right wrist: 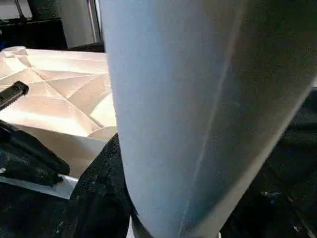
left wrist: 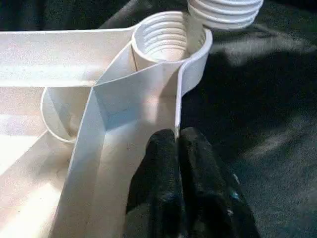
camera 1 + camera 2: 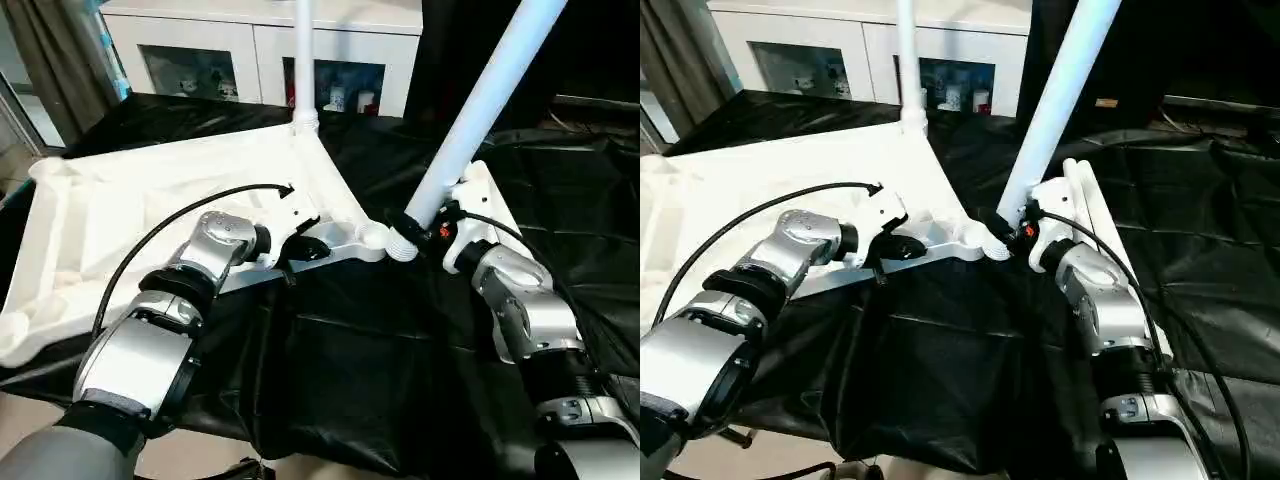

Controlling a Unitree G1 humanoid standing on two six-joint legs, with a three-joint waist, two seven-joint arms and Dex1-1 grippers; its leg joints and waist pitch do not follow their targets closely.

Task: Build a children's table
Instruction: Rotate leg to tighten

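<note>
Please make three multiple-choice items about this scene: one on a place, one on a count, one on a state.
1. Where does the left gripper grip the tabletop?
A. on the rim near the open corner socket
B. at the far corner
C. in the middle

2. How many legs already stand in a socket?
A. none
B. one
C. three

3. How is the leg held by the right gripper?
A. lying flat
B. tilted, its threaded end beside the socket
C. fully screwed in

Answers: 1 A, black fingers pinch the rim wall by the socket. 2 B, one upright leg at the far corner. 3 B, the slanted leg ends just outside the socket.
</note>
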